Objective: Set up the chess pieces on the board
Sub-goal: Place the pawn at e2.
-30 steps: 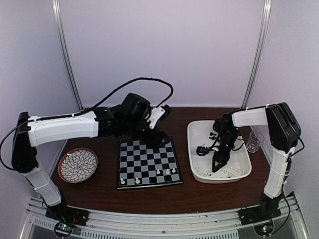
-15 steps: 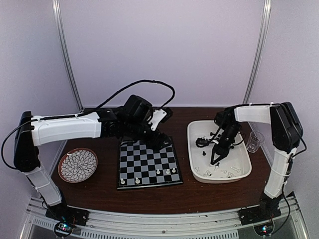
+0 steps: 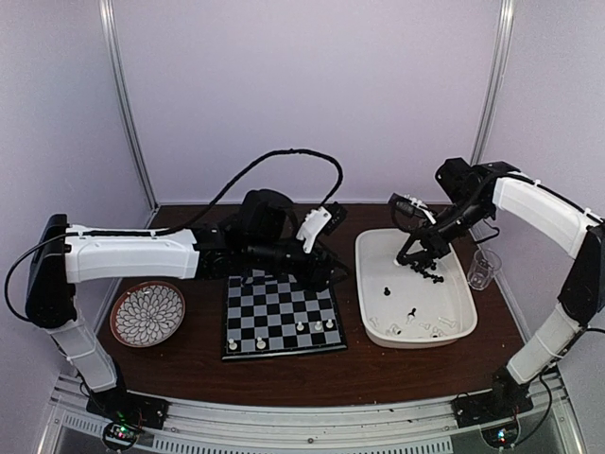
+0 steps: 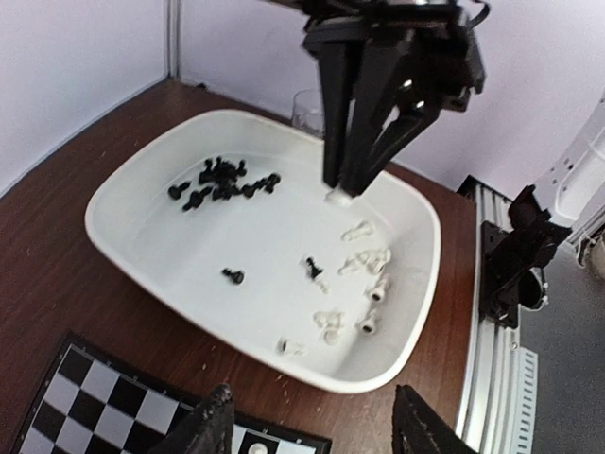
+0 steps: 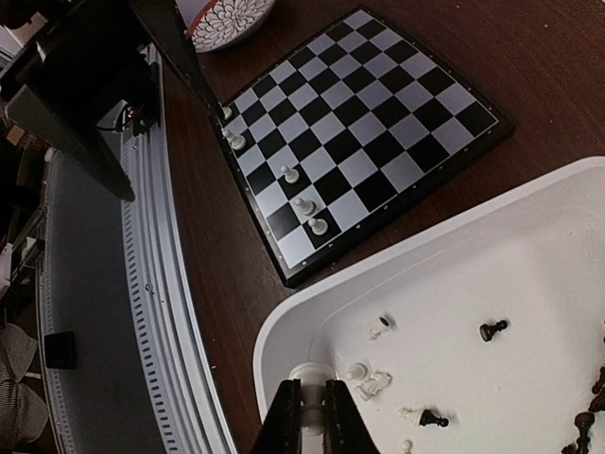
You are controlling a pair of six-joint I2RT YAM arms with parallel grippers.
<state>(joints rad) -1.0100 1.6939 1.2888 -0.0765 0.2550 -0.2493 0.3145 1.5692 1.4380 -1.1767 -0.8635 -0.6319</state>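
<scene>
**Right arm gripping a white piece above the tray; left arm empty**

Right gripper [image 5: 310, 390]: jaws closed nearly all the way, pinching a white piece [image 5: 304, 375] by its sides. In the left wrist view the piece shows as a pale stub at the fingertips, upper centre of frame, over the white tray [image 4: 121, 194]. I cannot tell how far it hangs above the tray floor.

Left gripper [image 4: 317, 392]: fingers [image 4: 216, 426] spread wide at the bottom edge, with nothing between them. In the top view it sits just past the board's upper right corner, between board and tray.

Board [image 3: 279, 307]: lies flat at centre of the top view, left of the tray. Five white pawns [image 3: 317, 326] stand on it, all in the two rows nearest the bottom of the frame, two at left and three at right.

Tray contents: black pieces [image 4: 222, 180] are clustered at the upper left of the left wrist view, with two lying apart near the middle. Loose white pieces [image 4: 364, 284] lie toward the lower right.

Patterned plate [image 3: 147, 313] is left of the board. Clear cup [image 3: 482, 270] is right of the tray.
</scene>
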